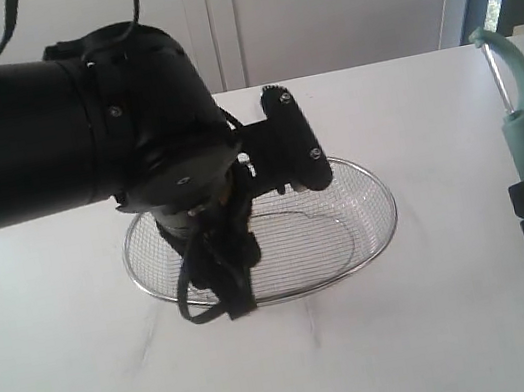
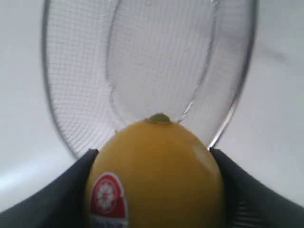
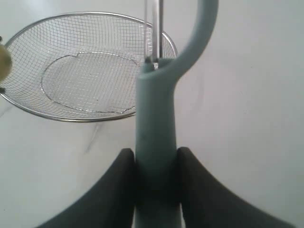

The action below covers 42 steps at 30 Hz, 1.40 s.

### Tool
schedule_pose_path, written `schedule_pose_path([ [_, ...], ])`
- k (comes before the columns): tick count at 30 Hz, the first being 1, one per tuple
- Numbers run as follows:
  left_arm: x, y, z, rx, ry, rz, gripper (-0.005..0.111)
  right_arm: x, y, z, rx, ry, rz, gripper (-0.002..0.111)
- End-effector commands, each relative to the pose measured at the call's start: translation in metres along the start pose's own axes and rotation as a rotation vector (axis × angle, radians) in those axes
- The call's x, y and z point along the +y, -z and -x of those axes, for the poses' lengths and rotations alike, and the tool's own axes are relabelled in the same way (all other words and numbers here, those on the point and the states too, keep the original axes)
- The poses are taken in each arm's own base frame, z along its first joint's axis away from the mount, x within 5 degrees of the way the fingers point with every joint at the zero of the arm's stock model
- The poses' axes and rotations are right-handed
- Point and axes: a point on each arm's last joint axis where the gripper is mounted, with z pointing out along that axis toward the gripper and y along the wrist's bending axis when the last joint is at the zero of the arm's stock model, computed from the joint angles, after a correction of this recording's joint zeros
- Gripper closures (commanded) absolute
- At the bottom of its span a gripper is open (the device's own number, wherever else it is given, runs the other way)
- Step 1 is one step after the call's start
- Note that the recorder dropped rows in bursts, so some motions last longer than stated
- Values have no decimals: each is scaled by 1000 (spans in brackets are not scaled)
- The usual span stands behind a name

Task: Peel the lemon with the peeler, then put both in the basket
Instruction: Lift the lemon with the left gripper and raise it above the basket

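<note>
While the lemon (image 2: 156, 175) was held clamped in the L gripper (image 2: 152, 156) over the basket (image 1: 386, 207) rim, the peeler (image 3: 154, 109) was grasped upright by the R gripper (image 3: 154, 154), clear of the worktop (image 1: 449, 336).

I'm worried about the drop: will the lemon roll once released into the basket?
Likely a little: the lemon is rounded and smooth. The basket has a raised mesh wall that should probably stop it. It looks firm, undented in the left gripper.
</note>
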Motion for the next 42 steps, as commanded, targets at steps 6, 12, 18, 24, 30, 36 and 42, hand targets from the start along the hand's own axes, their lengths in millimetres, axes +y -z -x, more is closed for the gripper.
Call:
schedule_pose_path([
  [6,45,8,-44,403,-66,284,107,0,1,1,-17,15,-1,108],
  [12,67,6,-68,325,87,149,107,0,1,1,-17,15,-1,108],
  [18,72,38,-83,84,83,-81,107,0,1,1,-17,15,-1,108],
  [24,69,59,-102,-98,40,-179,107,0,1,1,-17,15,-1,108],
  [30,52,50,-116,-348,20,-244,107,0,1,1,-17,15,-1,108],
  [36,51,31,-130,-476,125,-210,107,0,1,1,-17,15,-1,108],
  [42,45,27,-126,-646,222,-252,107,0,1,1,-17,15,-1,108],
])
